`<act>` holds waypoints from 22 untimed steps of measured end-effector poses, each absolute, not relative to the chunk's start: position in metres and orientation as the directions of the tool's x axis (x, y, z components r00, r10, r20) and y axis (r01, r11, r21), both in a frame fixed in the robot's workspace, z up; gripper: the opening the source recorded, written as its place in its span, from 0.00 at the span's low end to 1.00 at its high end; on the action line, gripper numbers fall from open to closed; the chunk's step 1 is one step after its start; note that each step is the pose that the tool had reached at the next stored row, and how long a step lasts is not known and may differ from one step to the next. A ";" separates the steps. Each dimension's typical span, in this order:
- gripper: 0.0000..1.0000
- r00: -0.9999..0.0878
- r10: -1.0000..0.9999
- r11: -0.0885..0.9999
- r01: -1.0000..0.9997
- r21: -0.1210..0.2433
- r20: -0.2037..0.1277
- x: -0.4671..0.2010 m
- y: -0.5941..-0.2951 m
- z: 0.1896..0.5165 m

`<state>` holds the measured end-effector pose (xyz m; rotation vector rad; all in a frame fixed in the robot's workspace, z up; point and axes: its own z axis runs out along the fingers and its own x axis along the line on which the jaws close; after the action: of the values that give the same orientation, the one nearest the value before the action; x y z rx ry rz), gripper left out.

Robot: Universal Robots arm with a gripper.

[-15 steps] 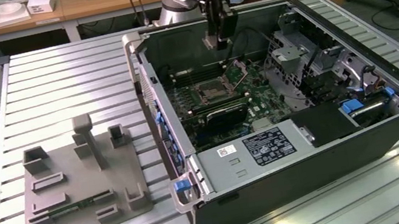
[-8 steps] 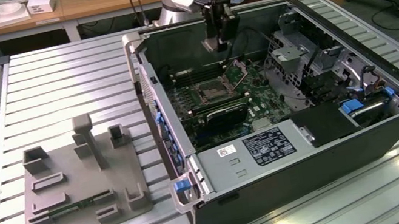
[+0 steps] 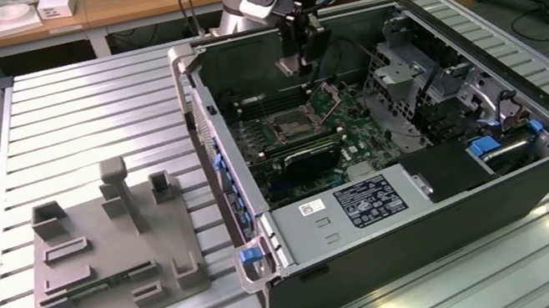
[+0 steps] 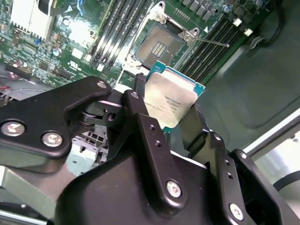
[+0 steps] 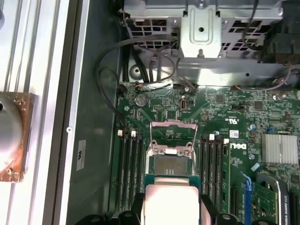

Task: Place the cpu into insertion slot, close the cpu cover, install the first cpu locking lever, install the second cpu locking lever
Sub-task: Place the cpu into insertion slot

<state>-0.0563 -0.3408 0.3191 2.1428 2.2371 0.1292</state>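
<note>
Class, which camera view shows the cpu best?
The second wrist view: the cpu shows nearly its whole metal top, clamped in the gripper. The first wrist view crops it at the picture's edge; the exterior view leaves it too small to judge.

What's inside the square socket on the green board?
The socket holds only dark pins with a small patch in the middle. The chip, held by the tool, covers part of it in the first wrist view.

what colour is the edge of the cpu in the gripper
The cpu has a thin green edge around its silver-grey top, clearest in the second wrist view.
</note>
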 end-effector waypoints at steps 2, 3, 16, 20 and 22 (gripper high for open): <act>0.54 -0.054 0.998 0.052 0.995 0.089 0.029 -0.056 -0.340 0.317; 0.54 -0.057 0.998 0.055 0.995 0.089 0.029 -0.056 -0.340 0.316; 0.54 -0.082 0.996 0.079 0.993 0.089 0.034 -0.056 -0.339 0.311; 0.54 -0.082 0.996 0.079 0.993 0.089 0.034 -0.056 -0.339 0.311; 0.54 -0.082 0.996 0.079 0.993 0.089 0.034 -0.056 -0.339 0.311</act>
<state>-0.0562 -0.3392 0.3108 2.1039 2.2815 0.1381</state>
